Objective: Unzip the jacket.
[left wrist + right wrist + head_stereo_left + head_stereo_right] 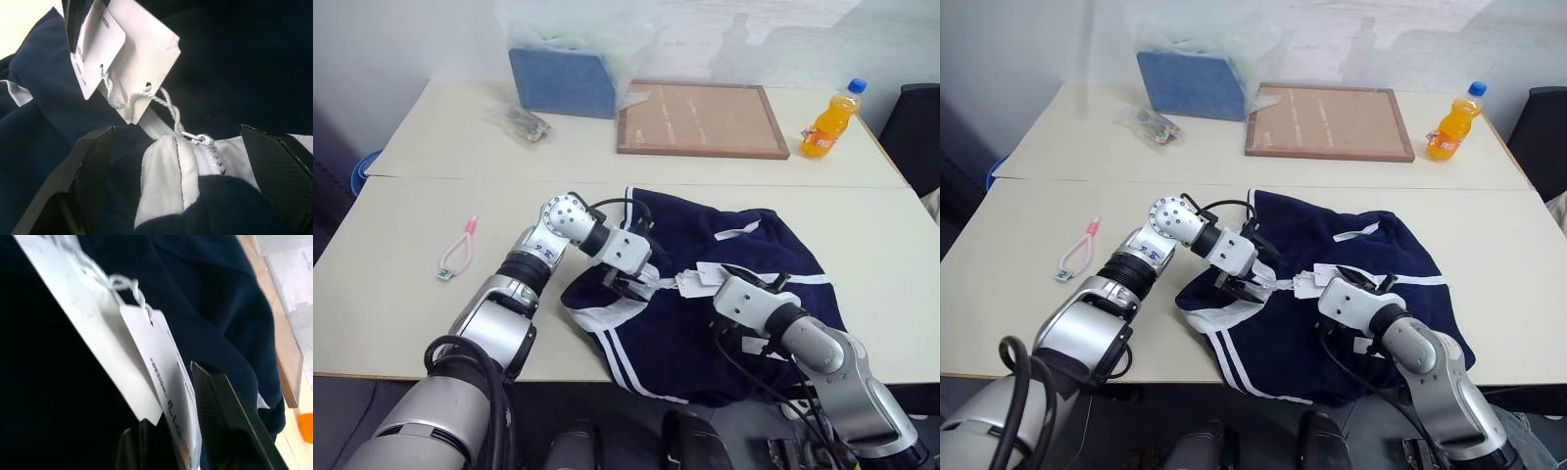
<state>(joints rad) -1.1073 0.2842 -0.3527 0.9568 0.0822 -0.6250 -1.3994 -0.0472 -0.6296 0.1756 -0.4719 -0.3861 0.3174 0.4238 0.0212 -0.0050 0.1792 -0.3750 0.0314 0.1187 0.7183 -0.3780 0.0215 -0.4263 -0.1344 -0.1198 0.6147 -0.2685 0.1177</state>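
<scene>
A: Jacket (705, 294) where?
B: Crumpled at near edge of surface (401, 294), hem hanging over.
A: Left gripper (186, 161)?
B: Jaws released, wide, straddling white collar by zip pull (199, 139).
A: Right gripper (171, 431)?
B: Jaws grasping paper tags (146, 362).
A: Farther back?
B: Board (703, 119), orange bottle (830, 121).

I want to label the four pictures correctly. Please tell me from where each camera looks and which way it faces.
Left eye and right eye views: on the head, facing forward and down at the table with the jacket; both arms show.
Left wrist view: on the left wrist, looking along its open fingers at the collar, zipper pull and tags.
Right wrist view: on the right wrist, looking past its finger at the tags.
Shared: both wrist views show the tags and the jacket.
</scene>
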